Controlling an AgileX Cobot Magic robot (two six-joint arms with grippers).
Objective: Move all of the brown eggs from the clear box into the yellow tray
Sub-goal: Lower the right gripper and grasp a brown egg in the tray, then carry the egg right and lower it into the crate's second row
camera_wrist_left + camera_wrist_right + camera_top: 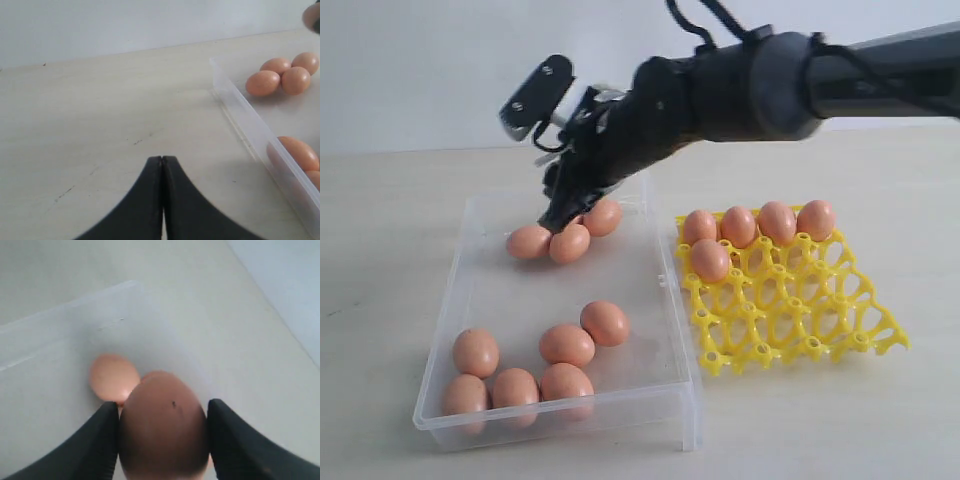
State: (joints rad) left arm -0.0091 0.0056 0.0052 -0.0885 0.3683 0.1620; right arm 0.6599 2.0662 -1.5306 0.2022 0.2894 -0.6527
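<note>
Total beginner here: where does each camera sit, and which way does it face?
Exterior view: off the arms, facing the clear box and yellow tray across the table; the right arm reaches in.
Left wrist view: on that wrist, looking past the shut left fingers over bare table beside the box.
Right wrist view: on that wrist, looking along the right fingers, closed on a brown egg above the box.
Shared: left and right wrist views both show that egg.
</note>
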